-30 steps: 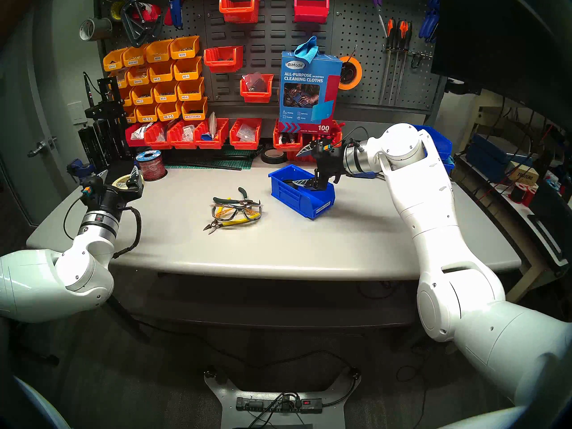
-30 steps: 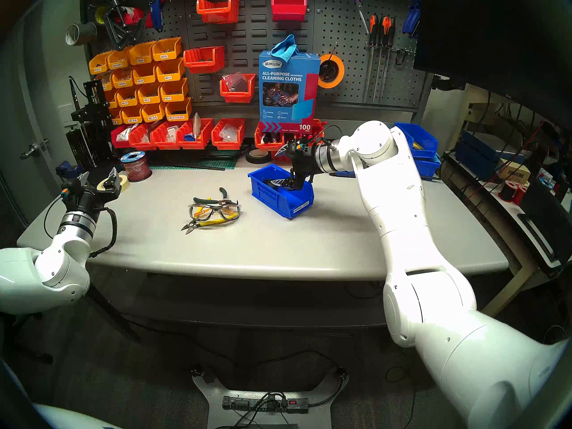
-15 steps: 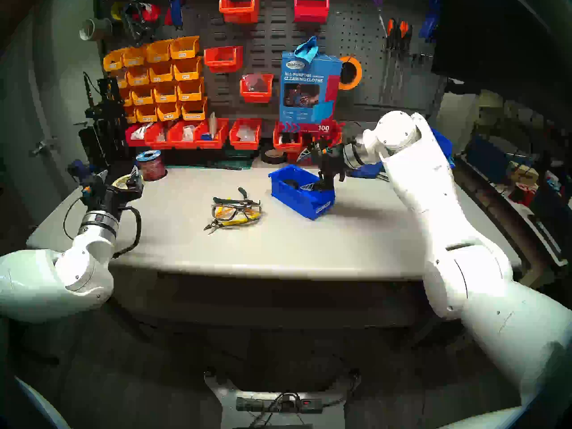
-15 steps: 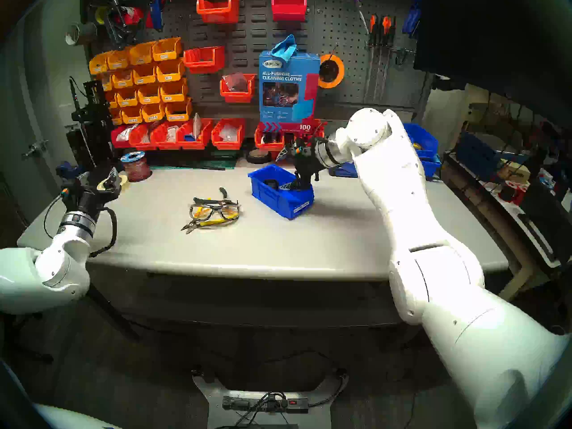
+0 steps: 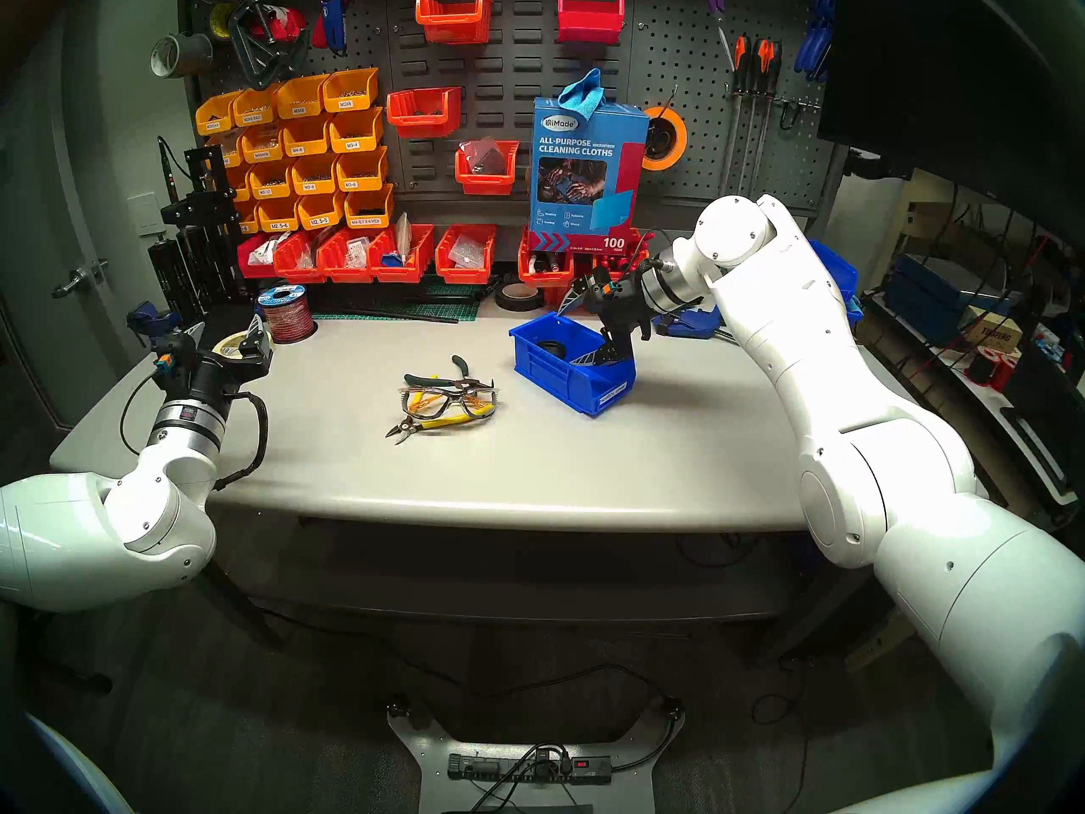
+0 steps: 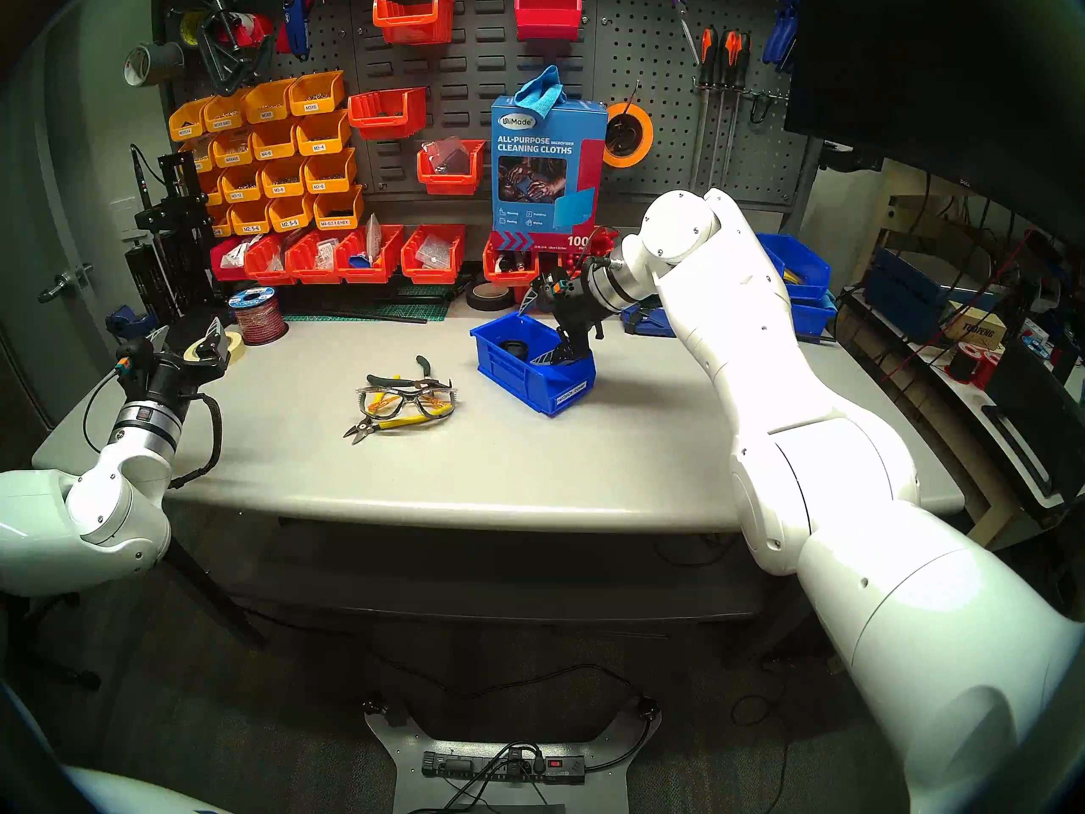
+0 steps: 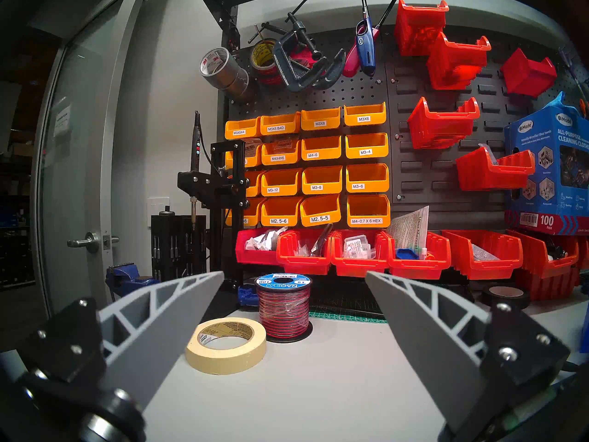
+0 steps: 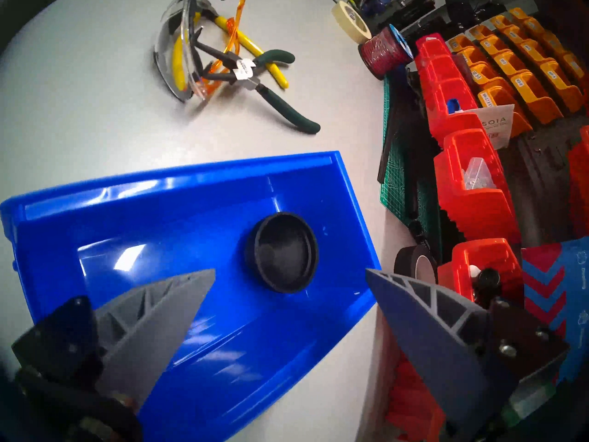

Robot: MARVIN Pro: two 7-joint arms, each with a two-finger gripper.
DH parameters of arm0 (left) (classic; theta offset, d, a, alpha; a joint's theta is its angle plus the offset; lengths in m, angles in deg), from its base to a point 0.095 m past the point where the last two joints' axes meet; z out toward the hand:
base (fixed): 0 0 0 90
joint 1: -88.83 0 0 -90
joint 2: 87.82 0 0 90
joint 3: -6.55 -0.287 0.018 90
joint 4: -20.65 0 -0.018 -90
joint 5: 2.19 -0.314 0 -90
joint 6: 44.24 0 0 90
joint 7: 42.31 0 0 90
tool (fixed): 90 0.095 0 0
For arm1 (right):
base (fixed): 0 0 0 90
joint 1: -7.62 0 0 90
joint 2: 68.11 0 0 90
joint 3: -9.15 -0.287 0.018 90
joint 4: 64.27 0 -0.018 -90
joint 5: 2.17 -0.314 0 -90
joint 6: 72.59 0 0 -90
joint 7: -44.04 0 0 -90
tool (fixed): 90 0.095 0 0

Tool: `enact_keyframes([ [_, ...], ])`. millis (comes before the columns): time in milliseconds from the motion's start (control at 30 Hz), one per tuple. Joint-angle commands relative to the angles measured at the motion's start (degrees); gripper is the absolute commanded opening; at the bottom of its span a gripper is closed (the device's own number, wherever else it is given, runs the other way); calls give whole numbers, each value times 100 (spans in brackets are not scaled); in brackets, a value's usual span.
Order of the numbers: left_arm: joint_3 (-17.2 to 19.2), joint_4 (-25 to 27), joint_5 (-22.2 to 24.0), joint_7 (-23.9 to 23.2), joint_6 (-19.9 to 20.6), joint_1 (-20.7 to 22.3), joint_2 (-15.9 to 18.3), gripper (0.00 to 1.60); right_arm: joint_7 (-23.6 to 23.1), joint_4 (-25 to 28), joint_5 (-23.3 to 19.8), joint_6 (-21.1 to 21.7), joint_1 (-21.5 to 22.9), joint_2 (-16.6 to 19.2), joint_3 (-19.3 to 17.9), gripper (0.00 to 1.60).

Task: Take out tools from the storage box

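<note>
The right gripper (image 8: 288, 282) hangs wide open and empty over the blue storage bin (image 8: 178, 189), where a black round cap (image 8: 282, 251) lies. Safety glasses (image 5: 449, 400), yellow-handled cutters (image 5: 431, 425) and green-handled pliers (image 5: 437, 378) lie piled on the worktop (image 5: 528, 460); the left gripper (image 7: 293, 277) is open and empty too.

Workshop, pegboard wall (image 5: 675, 61) hung with tools, labelled parts bins (image 5: 305, 149), grey workbench (image 5: 528, 454)

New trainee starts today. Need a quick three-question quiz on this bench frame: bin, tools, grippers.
1. True or false: the blue bin is empty.
2. Which lies on top of the pile on the table: A safety glasses, B yellow cutters, C green pliers?
3. Fill in: the right gripper is open with one finger inside the ____.

Key: 1 false, a black round cup is inside. 2 C. 3 bin.
</note>
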Motion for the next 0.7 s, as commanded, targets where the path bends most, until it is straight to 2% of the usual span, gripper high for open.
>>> enact_keyframes([
  [0,24,-5,-12,-12,-11,117,-15,160,114,-379,23,-227,478,-264,84,160],
  [233,9,-5,-11,-13,-11,132,-15,160,146,-890,97,-504,754,-407,221,160],
  [667,-25,-3,-8,-15,-12,166,-15,160,166,-1575,174,-772,1118,-603,346,160],
])
